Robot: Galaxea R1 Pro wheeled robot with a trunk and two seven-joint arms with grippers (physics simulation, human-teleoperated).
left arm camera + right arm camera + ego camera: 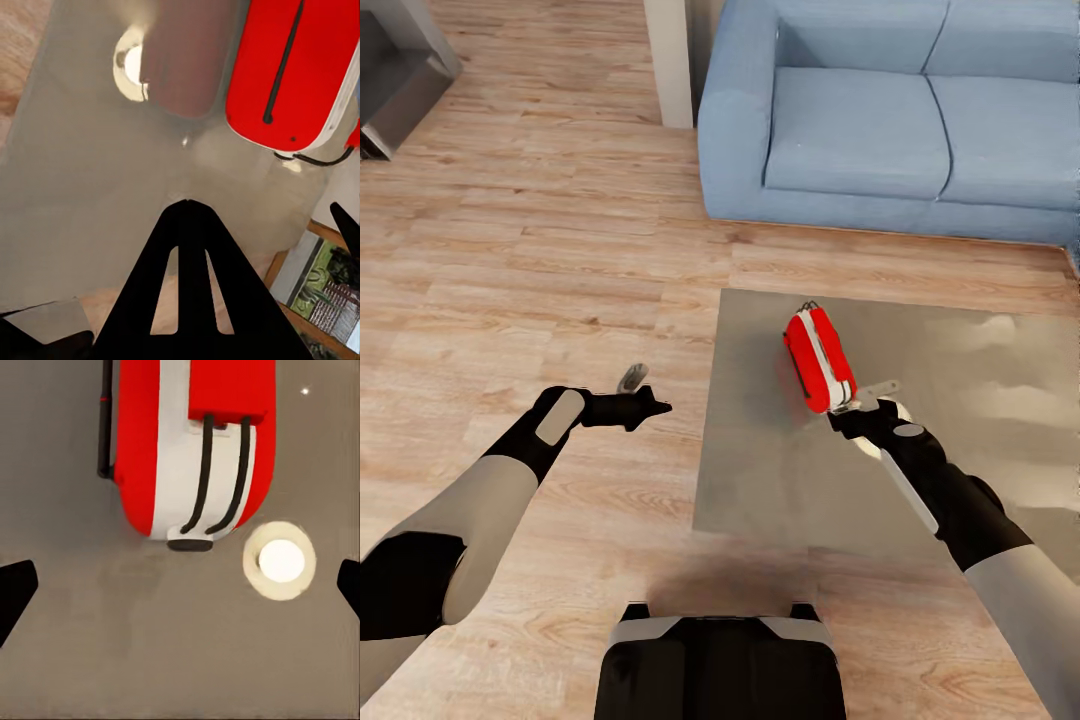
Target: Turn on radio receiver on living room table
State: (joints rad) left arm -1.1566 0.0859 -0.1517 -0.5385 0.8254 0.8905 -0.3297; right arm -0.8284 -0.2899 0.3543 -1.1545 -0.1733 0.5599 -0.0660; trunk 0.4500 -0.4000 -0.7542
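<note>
The radio receiver (818, 358) is seen standing on the glossy grey table (780, 470), toward the table's left half in the head view, with its long axis running from near the robot away toward the blue sofa (890, 120) and tilted slightly to the left at the far end. Its narrow red-and-white edge is turned upward, and a slim dark handle is shown along one side in the right wrist view (105, 420). The right gripper (857, 407) is held just beside the radio's near end, with its jaws spread wide apart at the two sides of the right wrist view. The left gripper (650, 407) is held over the wooden floor (510, 250), left of the table, its fingers (187, 292) drawn together to a point.
</note>
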